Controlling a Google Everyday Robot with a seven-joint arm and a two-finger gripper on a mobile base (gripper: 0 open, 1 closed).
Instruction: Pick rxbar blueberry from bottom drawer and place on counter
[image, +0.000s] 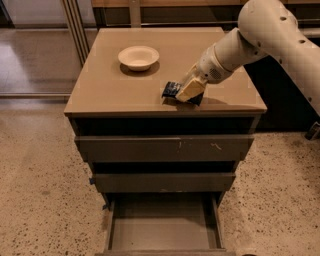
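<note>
Across the tan surface (107, 92), above the open bottom drawer (162, 232), a bowl (138, 57) sits at 10 o'clock. At 5 o'clock the claw (186, 92) pinches the rxbar blueberry (171, 90) just over the top (placing step, I judge). Next: settle it flat, then release.

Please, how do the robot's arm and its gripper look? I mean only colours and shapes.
The arm is smooth, glossy and off-white, built of thick rounded tubular links, with a few small dark dots on the upper shell. No cables show. It narrows to a cylindrical wrist. The gripper, over the front part of the counter at the rxbar blueberry, is tan-yellow and wedge-shaped.
</note>
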